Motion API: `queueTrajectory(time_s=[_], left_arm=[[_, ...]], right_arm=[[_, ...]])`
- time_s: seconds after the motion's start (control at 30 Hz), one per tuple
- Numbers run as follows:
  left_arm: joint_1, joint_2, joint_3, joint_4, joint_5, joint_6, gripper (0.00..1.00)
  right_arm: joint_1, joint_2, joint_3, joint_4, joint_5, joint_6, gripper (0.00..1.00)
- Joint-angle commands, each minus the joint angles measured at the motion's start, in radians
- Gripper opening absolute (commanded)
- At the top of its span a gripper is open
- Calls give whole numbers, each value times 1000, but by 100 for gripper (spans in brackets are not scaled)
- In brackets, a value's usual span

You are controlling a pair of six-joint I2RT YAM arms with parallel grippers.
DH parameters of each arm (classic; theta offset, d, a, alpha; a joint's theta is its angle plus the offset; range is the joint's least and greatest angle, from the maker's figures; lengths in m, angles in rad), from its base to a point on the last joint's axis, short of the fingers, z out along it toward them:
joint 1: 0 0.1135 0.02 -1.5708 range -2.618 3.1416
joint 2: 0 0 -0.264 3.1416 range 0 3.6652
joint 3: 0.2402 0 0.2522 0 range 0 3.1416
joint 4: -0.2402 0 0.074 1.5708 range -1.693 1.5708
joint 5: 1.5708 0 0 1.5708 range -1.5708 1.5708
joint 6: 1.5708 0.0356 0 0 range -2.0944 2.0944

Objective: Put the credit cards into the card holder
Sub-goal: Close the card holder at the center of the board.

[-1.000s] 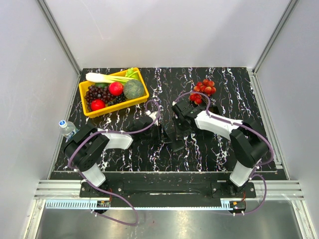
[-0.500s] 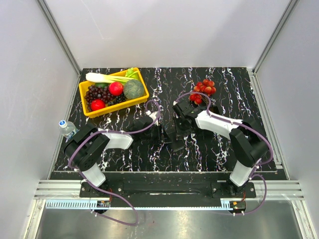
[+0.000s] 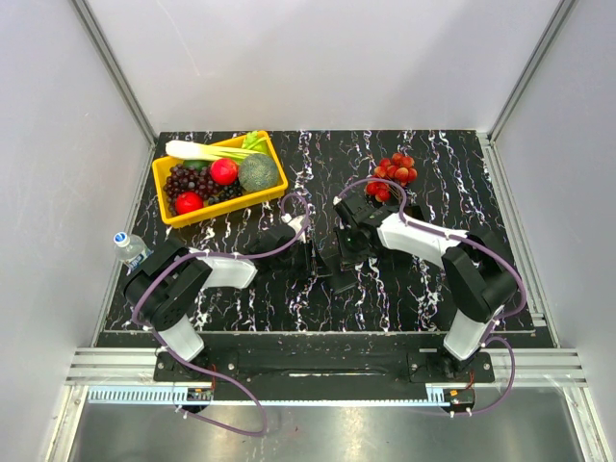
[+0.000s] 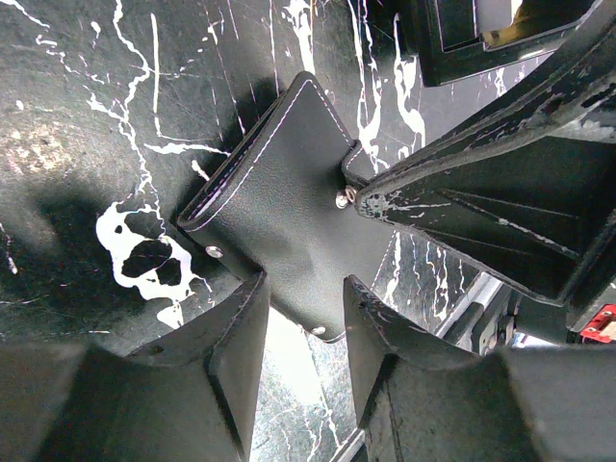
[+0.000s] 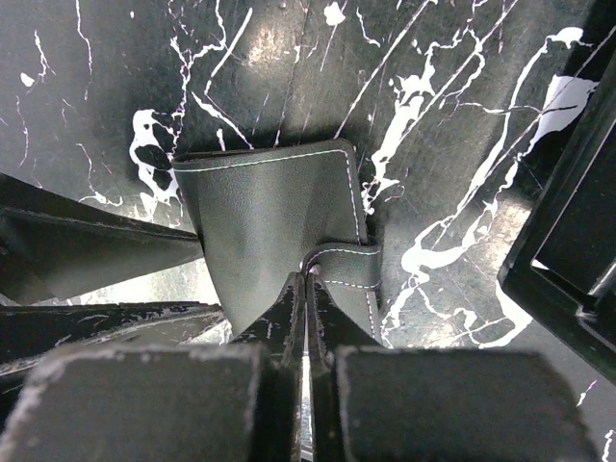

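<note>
Black marbled table [image 3: 443, 164], closed card holder [image 4: 279, 207] flat, strap [image 5: 351, 265] toward right claw [image 5: 306, 284] clenching it; left claw [image 4: 303, 294] spread

Matt grained leather card holder [image 4: 289, 197]

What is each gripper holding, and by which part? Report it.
The right gripper pinches the card holder by its snap strap, fingers shut on it. The left gripper is open, its fingers either side of the holder's edge, apparently not clamped.

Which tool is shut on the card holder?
The right tool, pinched shut on the tab of the card holder; the left tool hovers open over its edge.
</note>
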Motion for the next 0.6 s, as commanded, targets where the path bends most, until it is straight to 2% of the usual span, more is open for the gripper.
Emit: queueTrajectory(time_s=[0.0, 0.3, 0.57], left_arm=[[7, 5, 27, 42, 7, 10, 41], [5, 8, 30, 42, 10, 10, 41], [7, 14, 36, 45, 14, 10, 40]], right_arm=[[-24, 18, 20, -29, -33, -58, 0], [-46, 35, 49, -76, -53, -128, 0], [-49, 52, 68, -56, -175, -145, 0]])
